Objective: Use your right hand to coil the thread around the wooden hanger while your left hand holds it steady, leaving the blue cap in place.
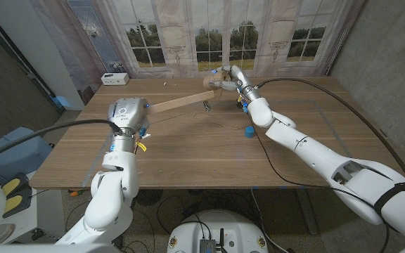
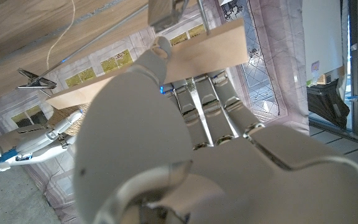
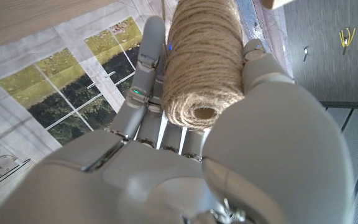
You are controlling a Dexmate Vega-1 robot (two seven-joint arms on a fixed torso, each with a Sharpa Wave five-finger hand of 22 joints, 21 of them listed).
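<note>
Thread spool [image 3: 202,62] clamped between right hand [image 3: 185,149] fingers [image 3: 146,68], held off table [image 1: 188,151]. Wooden hanger [image 2: 166,65] gripped by left hand [image 2: 185,155]; far end hidden. Blue cap [image 1: 249,131] on table, nearer than right fingers.

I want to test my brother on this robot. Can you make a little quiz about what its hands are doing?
1. True or false: the right hand holds a spool of twine.
2. What does the left hand grip?
A. the wooden bar
B. the blue cap
C. a cup
3. Fill in: the blue cap sits on the ____.

Key: 1 true; 2 A; 3 table
</note>
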